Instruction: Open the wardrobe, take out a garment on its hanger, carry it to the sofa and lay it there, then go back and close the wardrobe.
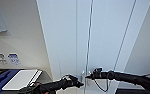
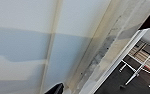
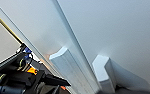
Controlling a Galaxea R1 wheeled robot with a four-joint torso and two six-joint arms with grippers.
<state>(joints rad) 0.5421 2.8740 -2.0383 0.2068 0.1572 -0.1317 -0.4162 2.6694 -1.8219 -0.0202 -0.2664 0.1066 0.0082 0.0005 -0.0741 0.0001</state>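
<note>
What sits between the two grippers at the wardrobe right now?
In the head view, the paired door handles and the wardrobe door seam lie between left gripper and right gripper.

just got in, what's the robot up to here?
It stands facing the wardrobe, whose two doors look shut. Both arms reach toward the paired handles at the seam: the left gripper from one side, the right gripper from the other. The left one doesn't grip a handle; whether the right one does is unclear.

Low on my left I see a dark counter (image 1: 44, 75) beside the wardrobe, with a flat white board (image 1: 21, 79) lying on it.
</note>
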